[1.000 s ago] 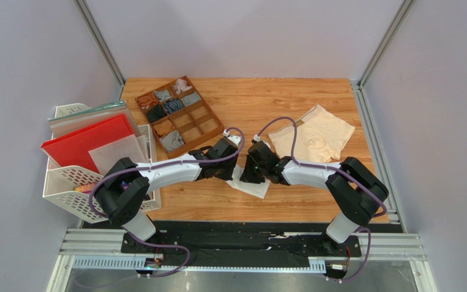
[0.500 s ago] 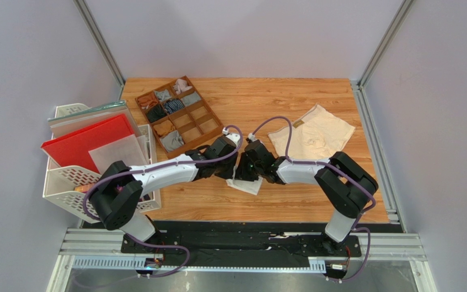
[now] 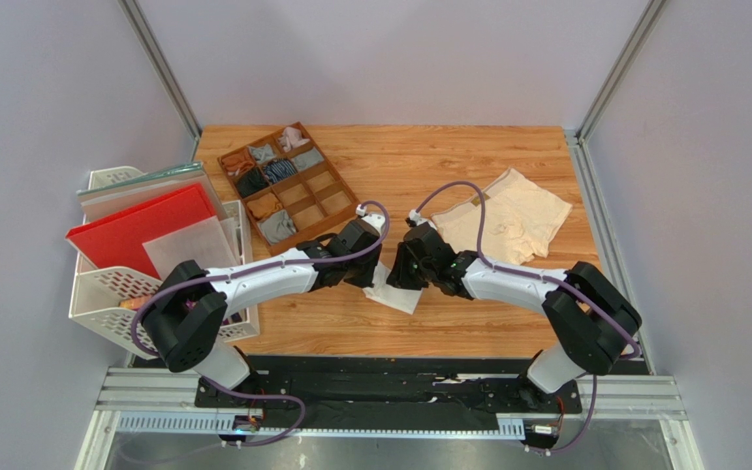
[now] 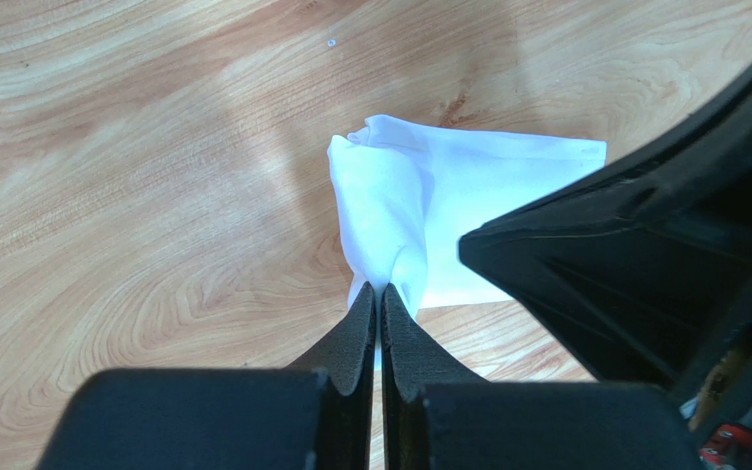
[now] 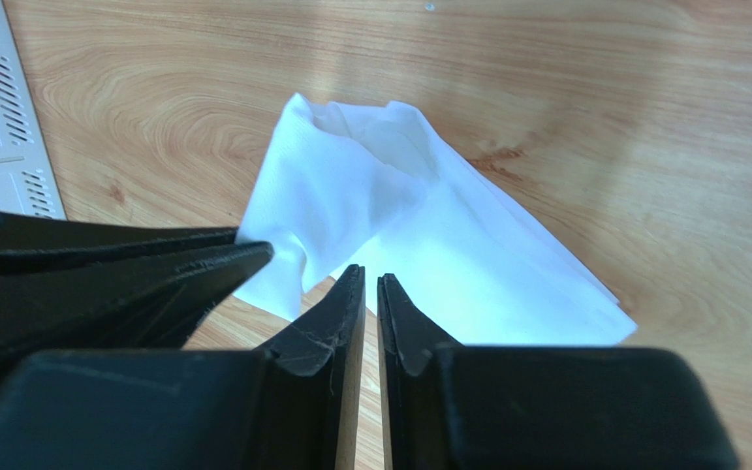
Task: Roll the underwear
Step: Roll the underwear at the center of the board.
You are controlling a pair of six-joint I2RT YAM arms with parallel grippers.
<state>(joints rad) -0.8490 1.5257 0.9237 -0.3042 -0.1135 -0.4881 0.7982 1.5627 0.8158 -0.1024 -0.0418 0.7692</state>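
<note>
Top external: white underwear [image 3: 397, 295] narrower than before, left gripper [image 4: 380, 294] pinching it, right gripper [image 5: 370, 279] near-shut, hold unclear.

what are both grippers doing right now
left gripper: closed, pinching a raised fold of the white underwear
right gripper: nearly closed at the edge of that underwear; whether it grips cannot be told
</note>
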